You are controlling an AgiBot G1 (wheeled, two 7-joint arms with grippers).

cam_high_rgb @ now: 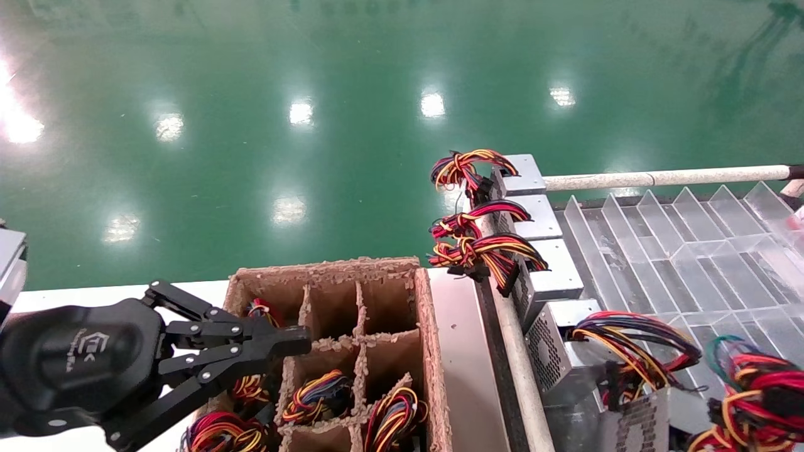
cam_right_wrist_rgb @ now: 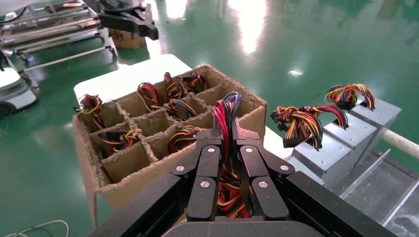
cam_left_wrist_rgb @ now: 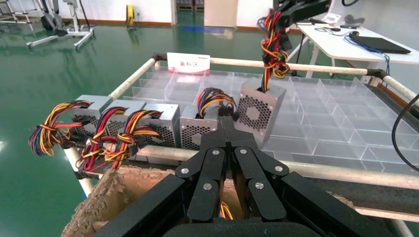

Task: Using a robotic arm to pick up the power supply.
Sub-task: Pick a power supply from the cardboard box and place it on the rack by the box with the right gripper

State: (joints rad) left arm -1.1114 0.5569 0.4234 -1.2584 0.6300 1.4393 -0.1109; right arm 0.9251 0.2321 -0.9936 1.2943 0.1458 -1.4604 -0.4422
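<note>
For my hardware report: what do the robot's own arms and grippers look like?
The left gripper has a rounded, matte black body bearing a white "TEK" logo, and jointed black fingers joined by silver screws. The right gripper has the same black linked fingers with silver screws.

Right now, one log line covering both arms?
left gripper: fingers shut, empty, over cardboard box | right gripper: fingers shut on wires of power supply | supply hanging tilted over clear tray

Left tool (cam_high_rgb: pixel 295 342) fingers pressed together; right tool (cam_right_wrist_rgb: pixel 227 129) clamped on wires.
</note>
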